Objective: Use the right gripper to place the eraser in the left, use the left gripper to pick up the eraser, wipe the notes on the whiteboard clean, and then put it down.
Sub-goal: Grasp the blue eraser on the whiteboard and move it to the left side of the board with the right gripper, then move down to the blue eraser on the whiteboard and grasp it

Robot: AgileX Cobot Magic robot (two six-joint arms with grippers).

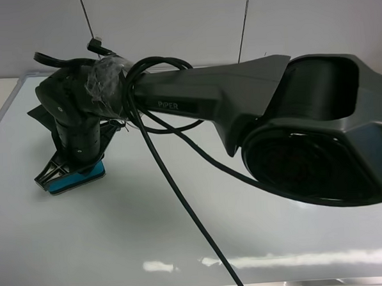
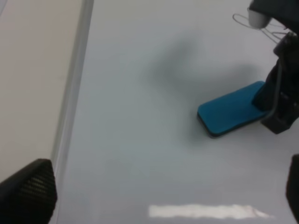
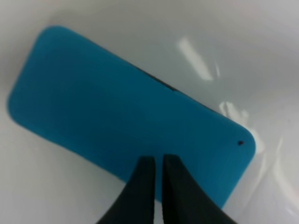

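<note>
The right arm [image 1: 227, 102] stretches far across to the left side and bends down at the wrist. Its right gripper [image 3: 159, 161] points down, the two fingers almost touching. The left gripper [image 2: 163, 186] is held well above the board, its fingers spread far apart.

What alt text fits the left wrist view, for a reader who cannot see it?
A teal eraser lies on the whiteboard, with the right gripper at one end of it. The board's silver frame runs along one side, and the left gripper is open.

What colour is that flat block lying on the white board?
The eraser is teal-blue, clearest in the right wrist view.
</note>
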